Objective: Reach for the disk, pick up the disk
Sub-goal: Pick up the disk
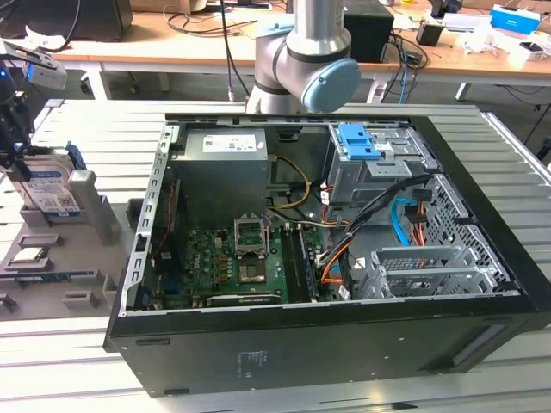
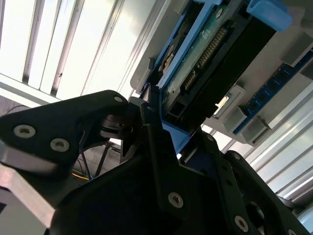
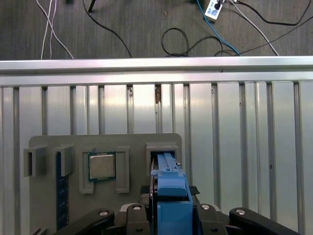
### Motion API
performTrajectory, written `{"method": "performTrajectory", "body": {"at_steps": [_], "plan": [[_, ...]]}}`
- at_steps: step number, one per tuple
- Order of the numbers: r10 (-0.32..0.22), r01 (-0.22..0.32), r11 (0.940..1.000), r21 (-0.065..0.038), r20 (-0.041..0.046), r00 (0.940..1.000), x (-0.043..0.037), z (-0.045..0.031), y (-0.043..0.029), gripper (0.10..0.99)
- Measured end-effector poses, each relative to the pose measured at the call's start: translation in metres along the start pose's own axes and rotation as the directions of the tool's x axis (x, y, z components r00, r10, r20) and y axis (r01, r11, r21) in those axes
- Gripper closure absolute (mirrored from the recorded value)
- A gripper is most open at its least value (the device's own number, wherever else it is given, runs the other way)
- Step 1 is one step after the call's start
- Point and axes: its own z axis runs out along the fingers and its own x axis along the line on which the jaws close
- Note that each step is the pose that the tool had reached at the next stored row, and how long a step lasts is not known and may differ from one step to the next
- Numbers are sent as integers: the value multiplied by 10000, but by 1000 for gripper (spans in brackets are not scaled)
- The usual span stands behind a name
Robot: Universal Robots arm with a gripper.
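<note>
The disk (image 1: 47,188) stands on edge in a slot of the grey holder (image 1: 86,215) at the exterior view's left, its white-and-blue label facing out. My black gripper (image 1: 12,142) comes down over its top. In the first wrist view the disk's blue side rail (image 3: 171,196) runs between the two fingers, and the gripper (image 3: 171,190) sits tight against both of its sides. The second wrist view shows the disk's circuit-board face (image 2: 210,63) with a black finger (image 2: 149,125) pressed to its edge. The gripper is shut on the disk, which is still in its slot.
An open black computer case (image 1: 344,344) fills the middle of the slatted metal table, with a grey power supply (image 1: 225,159) and a blue latch (image 1: 357,142) inside. The holder (image 3: 132,147) also carries a processor chip (image 3: 101,165) and a memory stick (image 3: 61,196). Cables lie on the floor (image 3: 186,39) beyond the table edge.
</note>
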Motion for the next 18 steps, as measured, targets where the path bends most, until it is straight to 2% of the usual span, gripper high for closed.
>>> {"method": "performTrajectory", "body": {"at_steps": [7, 10, 18], "plan": [[-3, 3, 10000, 4, 1, 10000, 0, -4, -1, 718], [-2, 2, 10000, 1, 0, 10000, 0, -30, 0, 718], [-4, 4, 10000, 0, -1, 10000, -2, -176, 2, 718]]}}
